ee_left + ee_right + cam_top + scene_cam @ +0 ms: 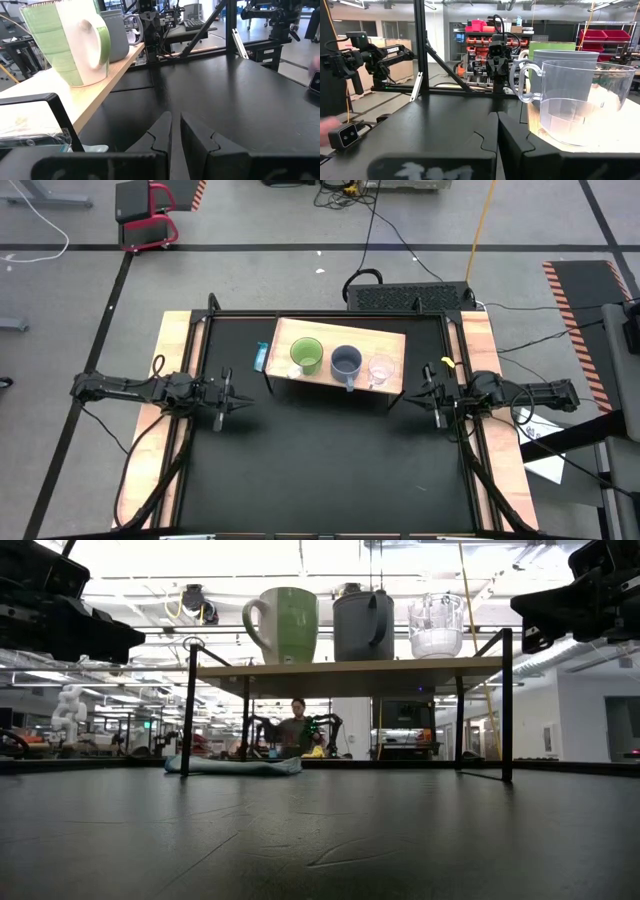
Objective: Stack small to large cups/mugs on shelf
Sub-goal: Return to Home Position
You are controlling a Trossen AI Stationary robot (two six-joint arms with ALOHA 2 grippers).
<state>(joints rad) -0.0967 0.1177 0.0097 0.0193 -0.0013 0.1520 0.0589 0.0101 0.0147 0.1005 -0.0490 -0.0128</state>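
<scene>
On the light tan wooden shelf on dark legs [340, 335], at 12 o'clock of the black counter [330, 470] in the high view, the lime-green mug [306, 356], grey-blue mug [346, 362] and clear glass cup [381, 369] stand upright. Their row runs from 9 to 3 o'clock, largest to smallest. The left claw [232, 402] sits at 9 o'clock and the right claw [430, 392] at 3 o'clock, both apart from the shelf.

In the low view, the green handle points to 9 o'clock and the grey one faces the camera.

Each wrist view shows its own claw narrow and empty.

The placing looks done. I judge the arms are homing, which only calls for staying clear of the shelf legs.
</scene>
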